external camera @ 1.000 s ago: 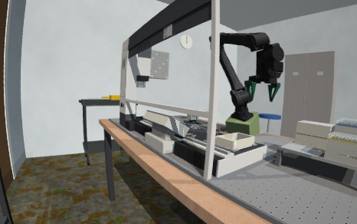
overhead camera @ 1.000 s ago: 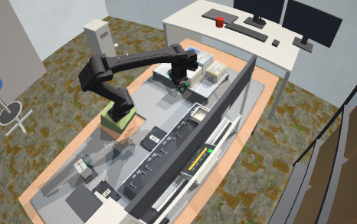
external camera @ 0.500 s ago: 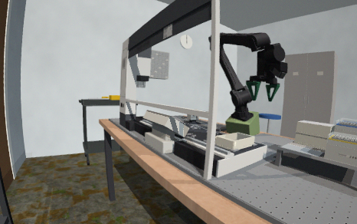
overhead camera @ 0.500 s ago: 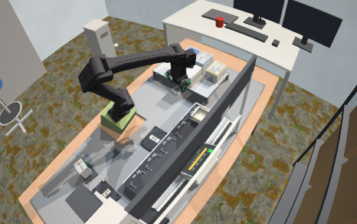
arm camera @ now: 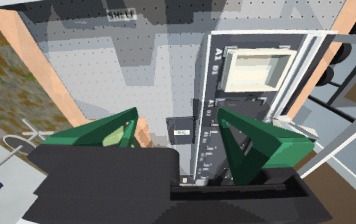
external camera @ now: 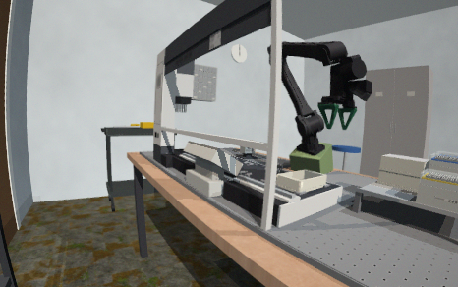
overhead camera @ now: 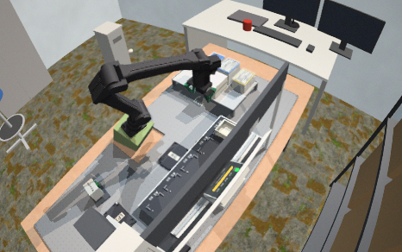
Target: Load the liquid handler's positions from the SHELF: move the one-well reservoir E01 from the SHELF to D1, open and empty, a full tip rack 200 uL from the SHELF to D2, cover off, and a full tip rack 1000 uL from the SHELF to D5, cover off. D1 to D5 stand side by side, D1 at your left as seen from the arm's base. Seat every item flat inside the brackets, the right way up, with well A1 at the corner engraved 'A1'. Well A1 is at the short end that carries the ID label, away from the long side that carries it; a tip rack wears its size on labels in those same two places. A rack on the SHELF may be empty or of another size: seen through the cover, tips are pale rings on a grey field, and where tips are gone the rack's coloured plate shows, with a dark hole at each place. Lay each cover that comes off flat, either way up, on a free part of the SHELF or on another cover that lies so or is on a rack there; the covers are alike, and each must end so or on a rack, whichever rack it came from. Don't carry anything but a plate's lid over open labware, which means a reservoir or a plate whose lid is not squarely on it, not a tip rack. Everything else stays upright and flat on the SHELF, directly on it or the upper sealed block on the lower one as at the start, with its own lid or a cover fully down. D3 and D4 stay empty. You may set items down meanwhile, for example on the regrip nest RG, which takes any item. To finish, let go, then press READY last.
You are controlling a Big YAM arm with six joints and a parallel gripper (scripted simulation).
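Hanging high above the table, the gripper (external camera: 340,117) stands fully spread and grasps nothing. A cream one-well reservoir (arm camera: 256,71) sits at D1 on the liquid handler's deck (arm camera: 212,130), open.

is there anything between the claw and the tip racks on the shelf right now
Nothing visible does. The open, empty claw hangs high in free air, above and to the deck side of the shelf. The covered tip racks stand at the shelf's far end, behind the pale blocks, with only open space above them.

A lab. A liquid-handling machine (overhead camera: 241,129) and stacked tip boxes (overhead camera: 236,75) stand on a perforated bench (external camera: 373,246). A computer desk (overhead camera: 216,22) stands behind.
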